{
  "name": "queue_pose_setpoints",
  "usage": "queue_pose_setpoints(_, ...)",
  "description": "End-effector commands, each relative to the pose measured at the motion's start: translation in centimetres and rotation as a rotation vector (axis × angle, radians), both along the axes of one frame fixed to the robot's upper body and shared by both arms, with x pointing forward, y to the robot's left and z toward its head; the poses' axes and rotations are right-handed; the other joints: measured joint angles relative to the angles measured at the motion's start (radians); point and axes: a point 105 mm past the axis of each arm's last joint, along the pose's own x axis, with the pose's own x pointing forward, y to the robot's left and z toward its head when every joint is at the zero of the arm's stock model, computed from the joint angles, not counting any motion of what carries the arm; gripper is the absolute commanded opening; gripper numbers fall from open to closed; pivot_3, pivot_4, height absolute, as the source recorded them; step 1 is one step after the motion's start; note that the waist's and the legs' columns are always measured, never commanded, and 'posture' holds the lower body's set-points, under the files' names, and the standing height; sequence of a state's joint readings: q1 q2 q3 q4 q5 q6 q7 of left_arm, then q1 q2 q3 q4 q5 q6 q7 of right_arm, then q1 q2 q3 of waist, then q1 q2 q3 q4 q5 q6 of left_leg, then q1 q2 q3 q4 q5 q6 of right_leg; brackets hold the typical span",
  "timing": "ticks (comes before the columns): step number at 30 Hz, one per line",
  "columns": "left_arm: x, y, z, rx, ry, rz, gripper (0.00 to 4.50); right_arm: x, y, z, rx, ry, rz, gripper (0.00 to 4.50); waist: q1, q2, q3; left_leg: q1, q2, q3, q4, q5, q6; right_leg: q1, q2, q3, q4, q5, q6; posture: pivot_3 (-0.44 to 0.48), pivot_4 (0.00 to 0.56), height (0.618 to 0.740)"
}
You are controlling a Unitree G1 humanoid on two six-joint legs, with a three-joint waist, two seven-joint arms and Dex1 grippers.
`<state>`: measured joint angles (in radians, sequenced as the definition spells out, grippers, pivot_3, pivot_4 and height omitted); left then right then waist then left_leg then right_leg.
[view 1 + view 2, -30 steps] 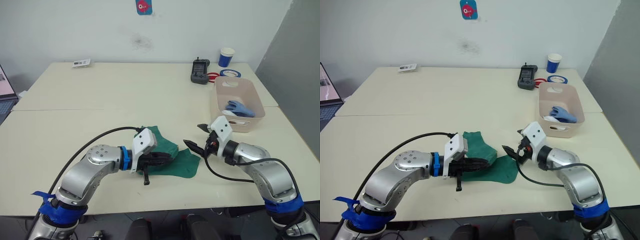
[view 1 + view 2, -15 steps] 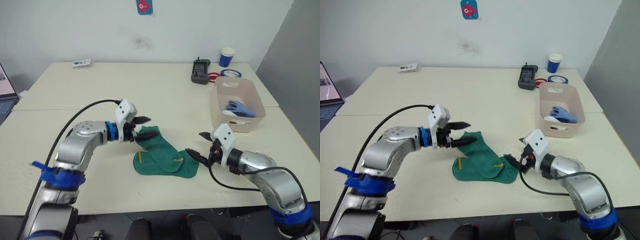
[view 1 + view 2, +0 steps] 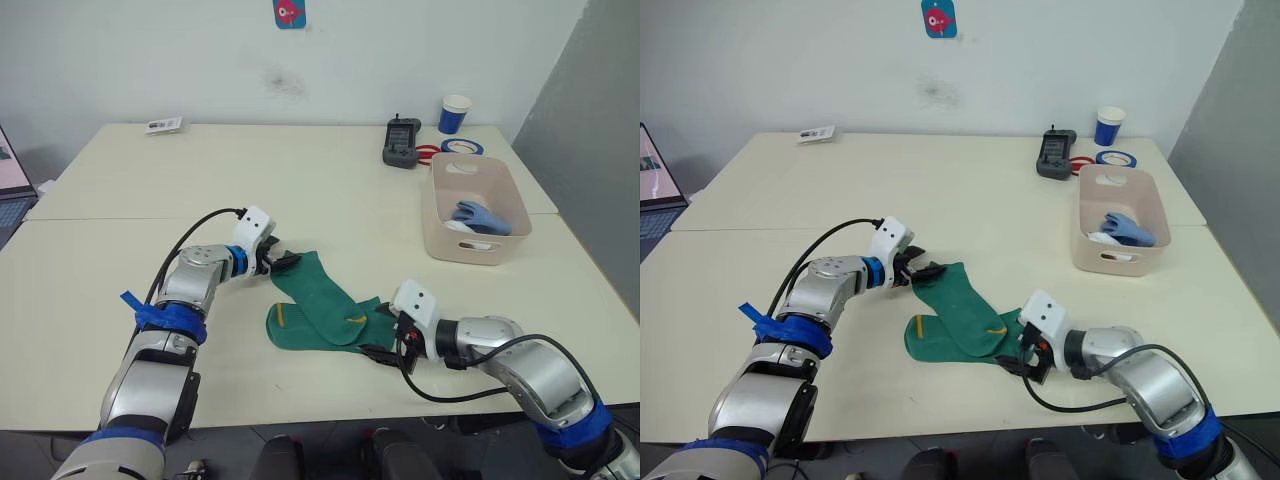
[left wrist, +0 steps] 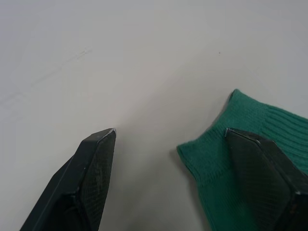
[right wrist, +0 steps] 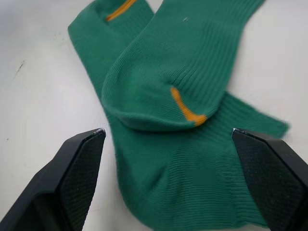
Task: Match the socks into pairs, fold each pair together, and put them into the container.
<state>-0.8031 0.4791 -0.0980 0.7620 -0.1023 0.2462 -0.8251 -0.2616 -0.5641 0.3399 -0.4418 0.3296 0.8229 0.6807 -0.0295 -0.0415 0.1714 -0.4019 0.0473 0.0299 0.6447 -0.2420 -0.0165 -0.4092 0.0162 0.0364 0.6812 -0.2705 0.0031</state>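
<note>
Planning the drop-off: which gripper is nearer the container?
Right. The right gripper sits at the lower green sock's cuff end, below the container; the left gripper is farther away, at the upper sock's cuff end.

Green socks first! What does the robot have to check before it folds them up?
1. Both green socks lying together, overlapping: ok.
2. Left hand open at the upper sock's cuff end: ok.
3. Right hand open at the other end of the pair: ok.
4. Either hand gripping a sock yet: not ok, fingers spread.
5. Container has space left, with light blue socks inside: ok.
6. White pair in the container too: cannot tell.
</note>
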Motion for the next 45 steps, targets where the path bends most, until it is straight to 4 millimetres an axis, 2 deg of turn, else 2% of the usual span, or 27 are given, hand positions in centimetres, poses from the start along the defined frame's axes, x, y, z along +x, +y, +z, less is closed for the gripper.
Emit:
queue_pose_setpoints(1, -0.1, -0.1, 0.7, 0.006, -0.012, -0.03, 3.39, 0.0, 0.6, 0.6, 0.039, 0.017, 0.011, 3.87, 0.0, 0.0, 0.0, 0.0, 0.0, 0.0, 0.0, 0.0, 0.0, 0.0, 0.0, 0.0, 0.0, 0.0, 0.0, 0.0, 0.15, 0.74)
queue_pose_setpoints(2, -0.1, 0.0, 0.7, 0.005, -0.009, -0.033, 3.21, 0.0, 0.7, 0.7, 0.045, 0.017, 0.017, 3.58, 0.0, 0.0, 0.0, 0.0, 0.0, 0.0, 0.0, 0.0, 0.0, 0.0, 0.0, 0.0, 0.0, 0.0, 0.0, 0.0, 0.15, 0.74)
queue_pose_setpoints(3, -0.2, 0.0, 0.7, 0.003, -0.005, -0.036, 2.82, 0.2, 0.8, 0.8, 0.045, 0.007, 0.018, 3.12, 0.0, 0.0, 0.0, 0.0, 0.0, 0.0, 0.0, 0.0, 0.0, 0.0, 0.0, 0.0, 0.0, 0.0, 0.0, 0.0, 0.15, 0.74)
queue_pose_setpoints(5, -0.4, 0.0, 0.7, 0.003, 0.001, -0.045, 2.24, 0.6, 1.1, 1.0, 0.044, -0.017, 0.017, 2.5, -0.002, 0.0, 0.0, 0.0, 0.0, 0.0, 0.0, 0.0, 0.0, 0.0, 0.0, 0.0, 0.0, 0.0, 0.0, 0.0, 0.15, 0.74)
queue_pose_setpoints(9, -0.7, 0.0, 0.6, 0.004, 0.011, -0.057, 0.85, 1.0, 1.6, 1.5, 0.055, -0.032, 0.019, 0.96, -0.002, 0.0, 0.0, 0.0, 0.0, 0.0, 0.0, 0.0, 0.0, 0.0, 0.0, 0.0, 0.0, 0.0, 0.0, 0.0, 0.15, 0.74)
queue_pose_setpoints(12, -1.0, 0.0, 0.5, 0.005, 0.016, -0.062, 0.02, 1.2, 1.8, 1.8, 0.083, -0.015, 0.014, 0.02, -0.002, 0.0, 0.0, 0.0, 0.0, 0.0, 0.0, 0.0, 0.0, 0.0, 0.0, 0.0, 0.001, 0.0, 0.0, 0.0, 0.15, 0.74)
queue_pose_setpoints(21, -1.4, 0.2, 0.3, 0.007, 0.024, -0.06, 0.02, 1.2, 1.3, 2.1, 0.063, -0.032, 0.033, 0.02, -0.001, 0.0, 0.0, 0.0, 0.0, 0.0, 0.0, 0.0, 0.0, 0.0, 0.0, 0.0, 0.001, 0.0, 0.0, 0.0, 0.15, 0.74)
queue_pose_setpoints(24, -1.4, 0.4, 0.3, 0.01, 0.025, -0.057, 0.0, 1.2, 1.4, 3.0, 0.064, -0.071, 0.072, 0.63, -0.002, 0.0, 0.0, 0.0, 0.0, 0.0, 0.0, 0.0, 0.0, 0.0, 0.0, 0.0, 0.001, 0.0, 0.0, 0.0, 0.15, 0.74)
queue_pose_setpoints(27, -1.4, 0.4, 0.3, 0.01, 0.026, -0.056, 0.0, 1.8, 1.6, 3.5, 0.055, -0.119, 0.073, 1.66, -0.002, 0.0, 0.0, 0.0, 0.0, 0.0, 0.0, 0.0, 0.0, 0.0, 0.0, 0.0, 0.001, 0.0, 0.0, 0.0, 0.15, 0.74)
queue_pose_setpoints(30, -1.4, 0.4, 0.4, 0.009, 0.027, -0.056, 0.0, 1.9, 1.7, 3.0, 0.015, -0.141, 0.109, 2.69, -0.002, 0.0, 0.0, 0.0, 0.0, -0.001, 0.0, 0.0, 0.0, 0.0, 0.0, 0.0, 0.001, 0.0, 0.0, 0.0, 0.15, 0.74)
queue_pose_setpoints(38, -1.3, 0.7, 0.4, 0.022, 0.03, -0.045, 0.0, 1.3, 1.7, 1.9, -0.055, -0.132, 0.192, 2.69, -0.002, 0.0, 0.0, 0.0, 0.0, 0.0, 0.0, 0.0, 0.0, 0.0, 0.0, 0.0, 0.001, 0.0, 0.0, 0.0, 0.15, 0.74)
queue_pose_setpoints(45, -1.4, 0.8, 0.2, 0.029, 0.033, -0.046, 0.0, 2.1, 0.9, 1.5, -0.054, -0.068, 0.1, 2.69, -0.002, 0.0, 0.0, 0.0, 0.0, 0.0, 0.0, 0.0, 0.0, 0.0, 0.0, 0.0, 0.001, 0.0, 0.0, 0.0, 0.15, 0.74)
